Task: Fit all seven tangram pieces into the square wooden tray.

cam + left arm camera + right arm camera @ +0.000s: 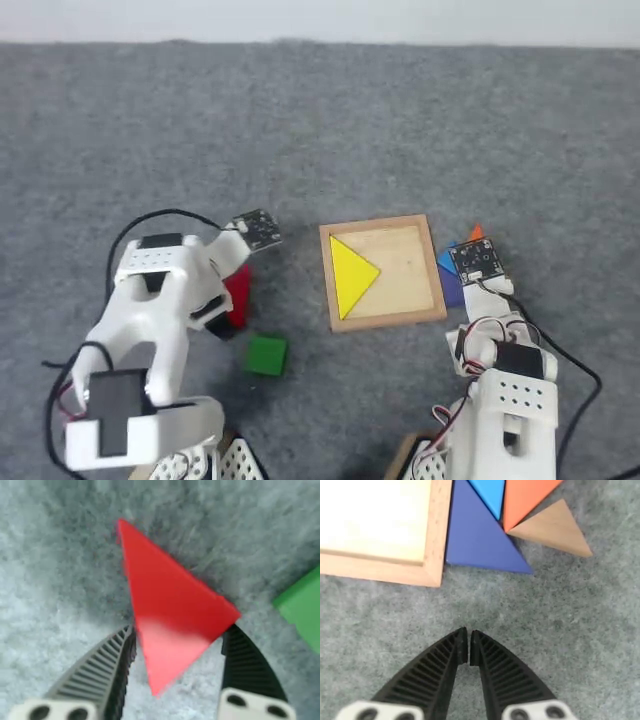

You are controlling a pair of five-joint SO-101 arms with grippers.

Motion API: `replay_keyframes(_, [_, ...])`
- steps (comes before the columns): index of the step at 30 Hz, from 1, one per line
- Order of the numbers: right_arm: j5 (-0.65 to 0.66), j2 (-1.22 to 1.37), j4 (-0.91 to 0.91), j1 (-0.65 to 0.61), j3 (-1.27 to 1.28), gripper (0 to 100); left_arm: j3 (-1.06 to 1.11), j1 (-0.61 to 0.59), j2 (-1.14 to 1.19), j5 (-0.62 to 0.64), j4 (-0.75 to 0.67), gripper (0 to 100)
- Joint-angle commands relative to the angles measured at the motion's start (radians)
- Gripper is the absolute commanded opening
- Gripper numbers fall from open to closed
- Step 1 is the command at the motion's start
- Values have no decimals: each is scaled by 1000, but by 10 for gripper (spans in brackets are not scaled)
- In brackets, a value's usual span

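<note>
Gripper on the left arm clamps the red triangle between wide-set fingers, left of the tray, with the green square nearby. Right gripper, closed and empty, hovers over the grey tabletop off the tray's right side, beside the dark blue triangle, light blue piece, orange triangle and wooden triangle. Inside the tray lies the yellow triangle.

Even, soft light; pale glare on the red triangle
</note>
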Motion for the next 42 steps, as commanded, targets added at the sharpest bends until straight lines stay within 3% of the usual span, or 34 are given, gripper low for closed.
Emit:
replay_keyframes(1, [-9, -21, -24, -5, -21, 30, -45, 109, 0, 58, 3, 261])
replay_keyframes(9, [-9, -21, -24, -5, -21, 30, -58, 232, 6, 222, -3, 225])
replay_keyframes(16, [-9, -21, -21, -4, -21, 30, -50, 267, 8, 230, 0, 219])
replay_keyframes(19, [-9, -21, -21, -4, -21, 30, -62, 275, -3, 229, 17, 156])
replay_keyframes(29, [-9, -21, -19, -4, -21, 30, -338, 272, -106, 235, 354, 135])
replay_keyframes(32, [-9, -21, -21, -5, -21, 30, -343, 288, -120, 264, 310, 168])
replay_keyframes(39, [-9, -21, -21, -5, -21, 30, -191, 462, -32, 354, 80, 225])
replay_keyframes(42, [-9, -21, -19, -4, -21, 30, -185, 450, 61, 348, 40, 225])
